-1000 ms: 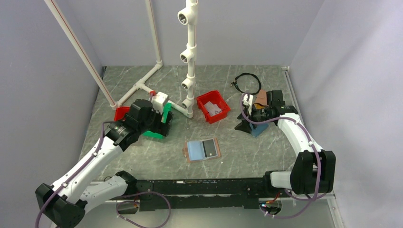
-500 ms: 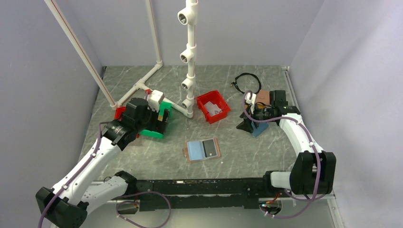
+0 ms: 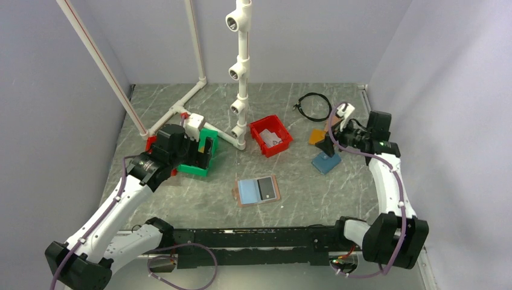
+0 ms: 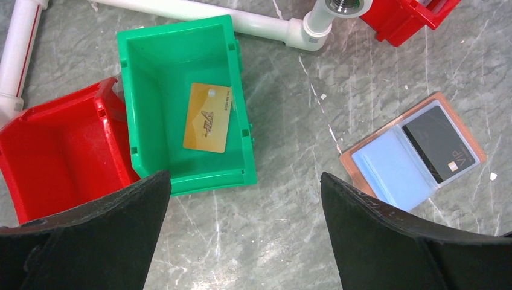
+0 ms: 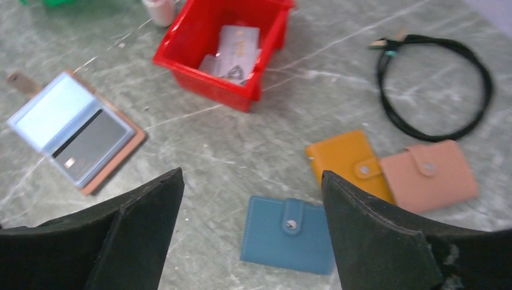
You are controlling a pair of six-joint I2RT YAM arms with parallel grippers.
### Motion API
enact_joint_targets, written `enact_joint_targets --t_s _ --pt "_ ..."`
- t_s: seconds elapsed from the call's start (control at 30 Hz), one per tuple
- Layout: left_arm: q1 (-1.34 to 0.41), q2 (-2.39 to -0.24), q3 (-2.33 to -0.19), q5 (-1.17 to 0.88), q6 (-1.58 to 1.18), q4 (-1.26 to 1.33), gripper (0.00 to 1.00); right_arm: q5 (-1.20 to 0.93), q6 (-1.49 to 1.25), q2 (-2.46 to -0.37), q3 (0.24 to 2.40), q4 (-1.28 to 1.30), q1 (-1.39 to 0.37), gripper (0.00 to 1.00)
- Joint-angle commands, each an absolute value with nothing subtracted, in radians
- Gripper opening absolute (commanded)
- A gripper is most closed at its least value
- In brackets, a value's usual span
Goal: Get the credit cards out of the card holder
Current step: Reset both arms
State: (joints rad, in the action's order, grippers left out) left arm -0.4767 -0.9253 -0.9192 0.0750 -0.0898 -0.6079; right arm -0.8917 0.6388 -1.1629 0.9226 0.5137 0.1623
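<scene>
Drawn back from spare wallets (image 5: 288,234) with right gripper (image 5: 250,181) spread, empty; left gripper (image 4: 244,181) spread above gold card (image 4: 208,118) in bin (image 4: 157,72). Leaves black card (image 4: 439,149) to pull from holder (image 4: 386,172).

Card holder (image 3: 246,192) centre-front, 1 card (image 4: 442,148) in it; 3 wallets (image 5: 288,234) to its right

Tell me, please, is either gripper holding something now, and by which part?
Nothing is held. The left gripper and the right gripper both stand open and empty.

Grey-white card (image 5: 236,42) print blurred, its red bin (image 4: 410,18) cut off at left wrist view's top edge
</scene>
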Motion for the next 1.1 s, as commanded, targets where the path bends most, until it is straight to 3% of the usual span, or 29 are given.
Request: enact_joint_targets --t_s 0.0,0.2,0.4,0.63,1.07 --pt "-0.461 -0.901 -0.916 0.046 -0.078 -0.583 1.0 -0.933 0.507 -1.091 0.897 0.365 0.244 0.9" --pt "-0.452 -0.898 -0.916 0.042 -0.081 -0.581 0.99 -0.949 0.402 -1.078 0.891 0.311 0.308 0.99" --pt "-0.444 -0.893 -0.917 0.033 -0.081 -0.583 1.0 -0.797 0.115 -1.072 0.888 0.188 0.329 1.0" --pt "-0.439 -0.869 -0.914 0.031 -0.083 -0.579 1.0 -0.869 0.108 -1.027 0.876 0.182 0.382 1.0" --pt "-0.429 -0.858 -0.913 0.022 -0.084 -0.578 1.0 -0.748 -0.149 -1.001 0.822 0.028 0.435 1.0"
